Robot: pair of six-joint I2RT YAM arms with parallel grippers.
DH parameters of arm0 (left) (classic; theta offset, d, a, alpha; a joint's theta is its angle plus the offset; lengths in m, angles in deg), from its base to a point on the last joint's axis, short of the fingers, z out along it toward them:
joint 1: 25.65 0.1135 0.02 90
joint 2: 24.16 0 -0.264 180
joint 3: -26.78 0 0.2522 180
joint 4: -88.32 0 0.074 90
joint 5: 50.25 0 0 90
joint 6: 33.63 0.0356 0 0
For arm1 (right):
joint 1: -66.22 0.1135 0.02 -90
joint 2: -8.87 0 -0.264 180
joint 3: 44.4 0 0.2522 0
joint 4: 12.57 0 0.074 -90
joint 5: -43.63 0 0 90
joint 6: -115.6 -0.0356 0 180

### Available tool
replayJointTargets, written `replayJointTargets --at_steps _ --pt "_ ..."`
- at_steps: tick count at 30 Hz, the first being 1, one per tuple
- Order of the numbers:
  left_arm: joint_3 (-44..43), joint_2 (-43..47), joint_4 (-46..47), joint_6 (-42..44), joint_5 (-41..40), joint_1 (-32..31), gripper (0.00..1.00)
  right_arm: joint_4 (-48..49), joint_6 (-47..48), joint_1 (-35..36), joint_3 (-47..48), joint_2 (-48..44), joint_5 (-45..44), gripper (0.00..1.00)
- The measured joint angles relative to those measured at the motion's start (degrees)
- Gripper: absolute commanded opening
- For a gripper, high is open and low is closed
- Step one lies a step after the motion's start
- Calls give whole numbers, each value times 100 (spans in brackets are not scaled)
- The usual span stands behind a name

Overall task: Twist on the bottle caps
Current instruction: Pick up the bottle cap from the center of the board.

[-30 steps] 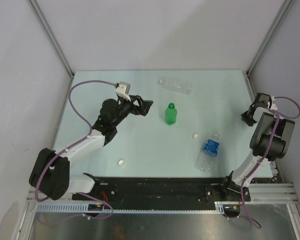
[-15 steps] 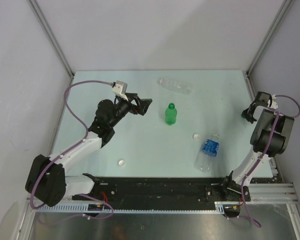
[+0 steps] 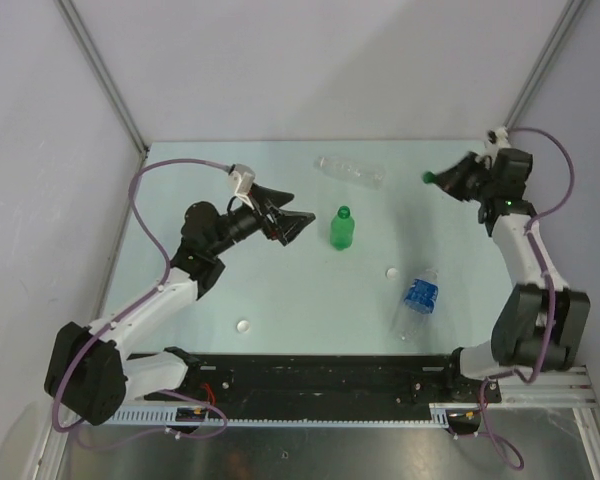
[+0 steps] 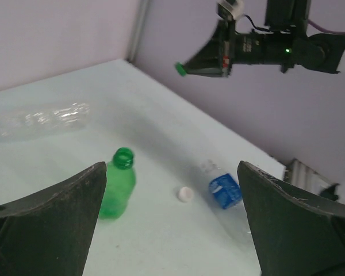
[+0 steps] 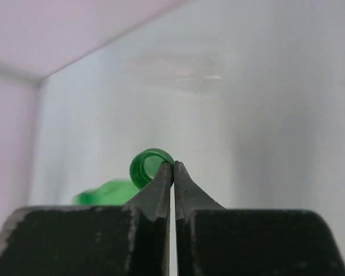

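Bottle caps number three, and none is screwed on yet, so the whole task is left to do. At the left, the left gripper (image 3: 298, 222) hovers with its fingers (image 4: 46, 230) spread wide, holding nothing and facing the green bottle (image 3: 342, 228). Near the front edge of the worktop (image 3: 180, 200), a white cap (image 3: 243, 325) lies loose, well apart from every bottle. The green bottle stands upright near the middle with its mouth open. Behind it, a clear unlabelled bottle (image 3: 350, 171) lies on its side. To the right, a second white cap (image 3: 391, 271) rests near a clear bottle with a blue label (image 3: 417, 303), which is also lying down. At the far right, the right gripper (image 3: 435, 178) is raised above the worktop, its fingers (image 5: 155, 190) pressed together on the rim of the green cap (image 3: 428, 178). Nothing blocks the way to the green bottle. The two lying bottles probably need standing up or holding before capping.
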Motion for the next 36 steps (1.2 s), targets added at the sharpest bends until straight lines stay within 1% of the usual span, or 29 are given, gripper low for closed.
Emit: replayJointTargets --at_steps 4,5,6,7,10,11,13,18,23,26,32,35,36 --pt "0 232 479 -487 522 0 99 649 109 1099 7 -988 1429 0" --pt "0 280 640 -656 660 -2 99 791 140 1217 7 -1145 1711 0" --pt "-2 317 800 -835 796 -2 99 938 195 1694 7 -1292 2006 0" --pt "-2 341 951 -1019 918 -17 99 1056 262 2004 7 -1423 2275 0" --pt "-42 350 1274 -1532 1213 -125 97 1272 601 2763 7 -1733 2826 0" --pt "-52 350 1351 -1692 1283 -192 95 1311 789 3034 4 -1856 2962 0" --pt "-76 350 1475 -1945 1397 -339 89 1364 1014 3346 4 -2009 3158 0" --pt "-76 420 1696 -2411 1495 -649 84 1635 1285 3788 4 -2205 3536 0" --pt "-76 555 1878 -2667 1495 -831 75 1858 1397 4140 4 -2205 3689 0" --pt "-76 566 1963 -2778 1493 -885 73 2041 1408 4312 4 -2205 3735 0" --pt "-79 566 1998 -3021 1508 -907 70 2347 1445 4424 4 -2203 3753 0" --pt "-94 540 2004 -3230 1591 -909 65 2352 1585 4454 4 -2203 3768 0" --pt "-122 509 2013 -3311 1650 -909 63 2352 1648 4463 4 -2203 3786 0"
